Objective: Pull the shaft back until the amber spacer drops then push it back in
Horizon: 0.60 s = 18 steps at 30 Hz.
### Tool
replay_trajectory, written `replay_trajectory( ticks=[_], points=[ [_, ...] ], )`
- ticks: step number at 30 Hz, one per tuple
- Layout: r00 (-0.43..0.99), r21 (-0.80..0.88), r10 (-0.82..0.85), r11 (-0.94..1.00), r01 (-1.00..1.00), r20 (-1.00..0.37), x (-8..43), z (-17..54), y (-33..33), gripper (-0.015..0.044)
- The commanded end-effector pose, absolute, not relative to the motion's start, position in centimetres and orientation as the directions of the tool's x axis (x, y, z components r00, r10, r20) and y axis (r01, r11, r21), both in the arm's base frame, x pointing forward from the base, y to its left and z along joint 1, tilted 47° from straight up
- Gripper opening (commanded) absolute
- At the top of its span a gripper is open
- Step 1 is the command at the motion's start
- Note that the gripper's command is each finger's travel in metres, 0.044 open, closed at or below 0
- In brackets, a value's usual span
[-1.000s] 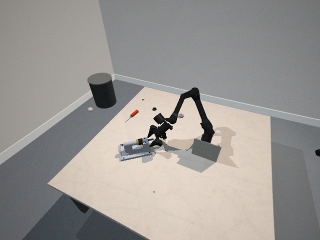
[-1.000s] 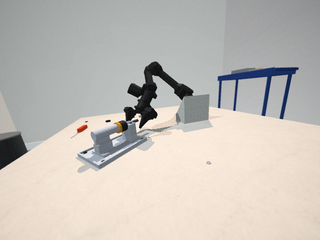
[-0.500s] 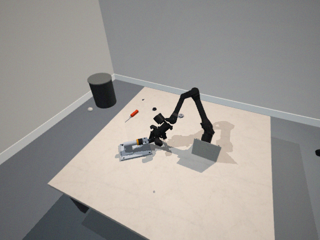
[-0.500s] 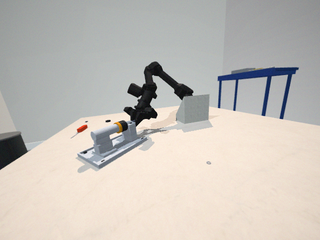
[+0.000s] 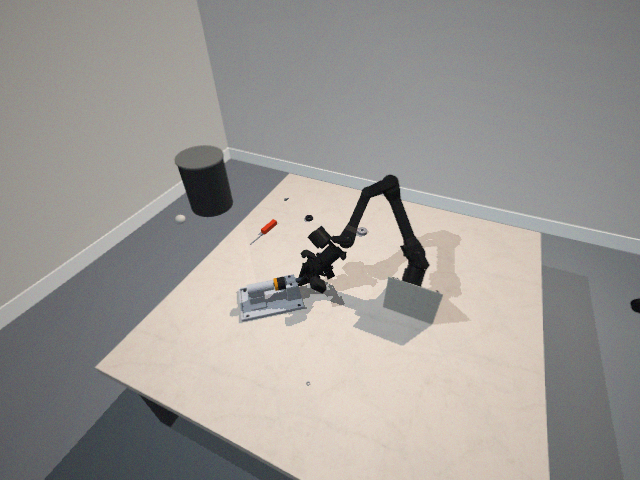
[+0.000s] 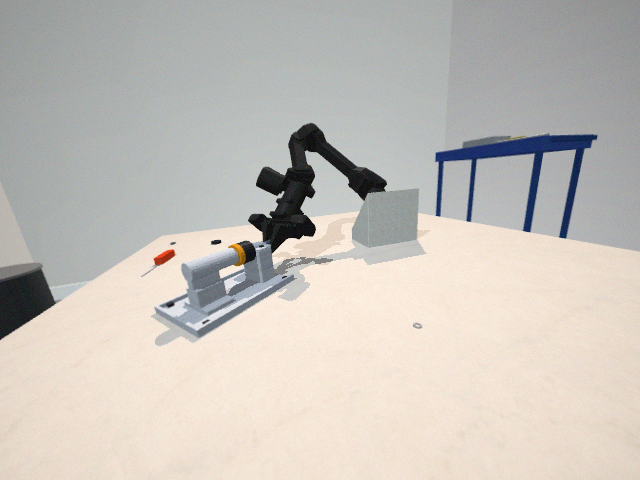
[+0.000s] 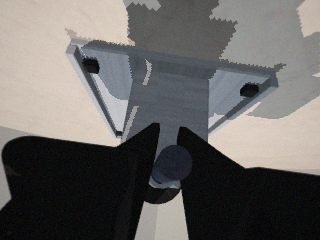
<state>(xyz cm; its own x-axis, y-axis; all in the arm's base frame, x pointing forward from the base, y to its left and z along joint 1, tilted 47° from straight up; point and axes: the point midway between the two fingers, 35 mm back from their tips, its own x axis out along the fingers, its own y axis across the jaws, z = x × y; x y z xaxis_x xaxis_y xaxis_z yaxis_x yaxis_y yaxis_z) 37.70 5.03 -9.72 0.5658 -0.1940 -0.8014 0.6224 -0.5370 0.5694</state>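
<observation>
One black six-joint arm [image 5: 360, 206] [image 6: 333, 153], elbow raised; parallel-jaw tool [image 5: 301, 280] [image 6: 269, 246] [image 7: 168, 131], tilted downward, fingers nearly together, was gripping.

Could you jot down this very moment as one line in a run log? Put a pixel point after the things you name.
hand [image 5: 301, 281] [image 6: 269, 246] [image 7: 168, 131]: closed on shaft end [image 7: 175, 163] | amber spacer [image 5: 279, 283] [image 6: 237, 254]: on shaft | black spacer [image 5: 281, 282] [image 6: 248, 251]: beside it | pull-back: spacer not dropped

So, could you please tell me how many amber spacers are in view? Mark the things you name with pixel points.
1. The amber spacer [image 5: 276, 284] [image 6: 237, 254] sits between the big housing block [image 6: 205, 264] and the black spacers; any behind the housing would be hidden.
</observation>
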Motion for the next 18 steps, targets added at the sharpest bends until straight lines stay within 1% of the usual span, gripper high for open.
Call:
replay_trajectory(
  ticks=[1, 18],
  points=[
    [0.566, 0.572, -0.197, -0.532, 0.624, -0.801, 37.44, -9.48, 4.85, 0.0000],
    [0.565, 0.572, -0.197, -0.532, 0.624, -0.801, 36.57, -9.01, 4.35, 0.0000]
  ],
)
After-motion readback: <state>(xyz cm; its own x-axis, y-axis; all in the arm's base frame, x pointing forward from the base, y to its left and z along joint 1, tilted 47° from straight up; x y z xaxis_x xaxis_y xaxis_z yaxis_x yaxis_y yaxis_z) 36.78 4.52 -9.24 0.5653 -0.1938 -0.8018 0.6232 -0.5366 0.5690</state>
